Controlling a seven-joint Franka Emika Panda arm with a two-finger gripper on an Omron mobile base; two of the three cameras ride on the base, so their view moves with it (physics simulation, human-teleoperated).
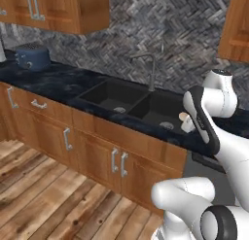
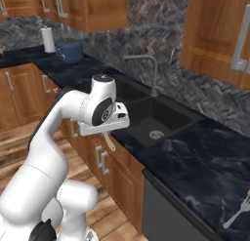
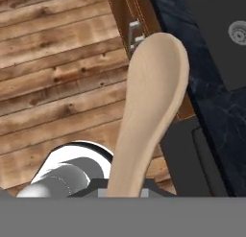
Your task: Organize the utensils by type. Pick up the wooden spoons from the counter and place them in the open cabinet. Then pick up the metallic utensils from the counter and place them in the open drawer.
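Observation:
My gripper (image 2: 108, 133) hangs over the floor in front of the counter by the sink, shut on the handle of a pale tan wooden spoon (image 2: 111, 143). The spoon points downward, and in the hand view its broad bowl (image 3: 156, 73) stretches away from the fingers above the floor and the cabinet fronts. The black marble-look counter (image 2: 195, 157) runs along the wall. A thin silver-grey fork (image 2: 238, 210) lies on it at the far right. An orange-brown wall cabinet door (image 2: 215, 30) with a long silver bar handle (image 2: 241, 40) hangs at the upper right.
A black double sink (image 1: 126, 100) with a curved faucet (image 1: 151, 69) is set in the counter. A blue-grey toaster (image 1: 33, 57) and a white paper roll (image 2: 47, 39) stand at the far left. Base cabinets (image 1: 73, 142), a dark dishwasher front (image 2: 166, 210) and plank floor (image 1: 44, 200) lie below.

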